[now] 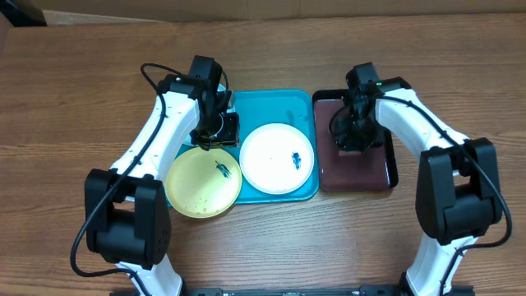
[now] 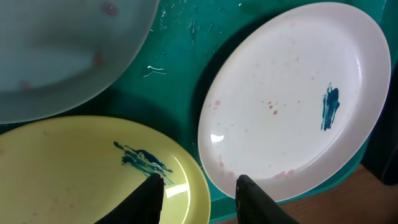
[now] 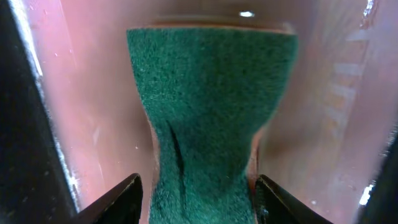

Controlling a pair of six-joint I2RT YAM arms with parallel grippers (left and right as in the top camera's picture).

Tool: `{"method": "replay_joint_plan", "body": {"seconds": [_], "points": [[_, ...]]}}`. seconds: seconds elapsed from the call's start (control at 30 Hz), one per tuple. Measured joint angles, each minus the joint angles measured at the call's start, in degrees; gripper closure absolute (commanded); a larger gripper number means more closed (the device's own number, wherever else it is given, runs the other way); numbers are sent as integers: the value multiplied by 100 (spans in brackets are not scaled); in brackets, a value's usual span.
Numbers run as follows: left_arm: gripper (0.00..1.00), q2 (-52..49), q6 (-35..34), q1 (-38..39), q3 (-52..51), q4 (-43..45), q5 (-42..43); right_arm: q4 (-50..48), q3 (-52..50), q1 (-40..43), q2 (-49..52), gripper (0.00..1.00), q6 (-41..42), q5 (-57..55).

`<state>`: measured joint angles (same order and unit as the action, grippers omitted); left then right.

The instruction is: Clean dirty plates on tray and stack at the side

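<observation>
Overhead, both arms bent inward. The left claw hung, jaws apart, above the round yellow-green plastic plate, which overhung the near-left corner of the large turquoise rectangular plastic tray, long axis left-to-right. The round white plastic plate and pale blue plate lay on it. The right claw squeezed a green sponge.

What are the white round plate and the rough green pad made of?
White round plate: probably plastic, smooth and glossy; a light glint shows near its rim. Green pad: looks like a coarse, fibrous scouring sponge, matt; its surface is grainy and it squeezes in at the waist.
</observation>
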<state>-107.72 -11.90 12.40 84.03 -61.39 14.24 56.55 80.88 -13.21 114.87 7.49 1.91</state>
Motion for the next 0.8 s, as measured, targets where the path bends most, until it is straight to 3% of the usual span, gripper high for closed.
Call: {"method": "replay_joint_plan", "body": {"seconds": [0.1,0.17,0.23,0.27,0.3,0.33,0.37,0.57,0.8], "points": [[60,0,0,0,0,0,0,17,0,-28,11,46,-2,-4],[59,0,0,0,0,0,0,57,0,-31,11,94,-7,-28],[59,0,0,0,0,4,0,114,-2,-33,11,96,-4,-39],[59,0,0,0,0,13,0,166,-2,-33,11,88,-4,-39],[59,0,0,0,2,20,0,190,-7,-33,11,49,2,-42],[59,0,0,0,0,20,0,197,-11,-33,11,24,28,-42],[59,0,0,0,2,26,0,168,-17,-33,11,19,15,-42],[60,0,-17,0,2,101,0,-297,-57,-31,11,18,2,-92],[60,0,-129,9,2,144,-66,-603,-59,-28,11,27,7,-179]]}}
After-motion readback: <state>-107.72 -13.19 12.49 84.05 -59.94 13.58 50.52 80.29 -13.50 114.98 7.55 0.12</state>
